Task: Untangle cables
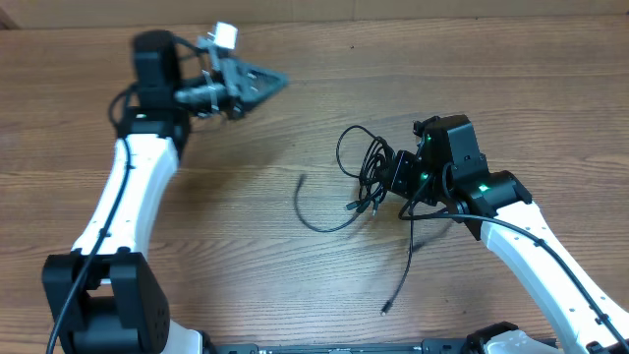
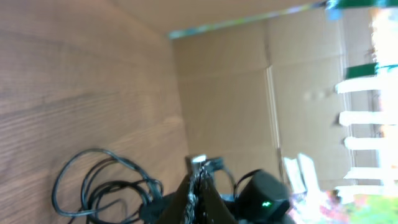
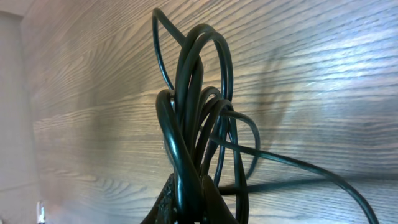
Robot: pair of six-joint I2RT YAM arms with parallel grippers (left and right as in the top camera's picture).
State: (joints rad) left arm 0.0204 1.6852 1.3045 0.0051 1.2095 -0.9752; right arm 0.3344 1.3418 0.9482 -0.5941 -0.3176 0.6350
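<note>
The cables (image 1: 366,162) are thin black cords bunched in loops right of the table's centre. One loose end curves off to the left (image 1: 313,218). Another strand trails down toward the front (image 1: 401,285). My right gripper (image 1: 386,177) is shut on the bundle's right side. In the right wrist view the cable loops (image 3: 200,93) rise from between my closed right gripper (image 3: 188,199). My left gripper (image 1: 273,81) is at the far left, well away from the cables, shut with nothing in it. The left wrist view shows my left gripper (image 2: 200,190) pressed together, with the cable loops (image 2: 99,186) beyond.
The wooden table (image 1: 246,197) spreads between the two arms. A cardboard wall (image 2: 249,93) stands past the table's far edge. The right arm's wrist housing (image 2: 266,198) with a green light shows in the left wrist view. A small white block (image 1: 224,35) sits on the left wrist.
</note>
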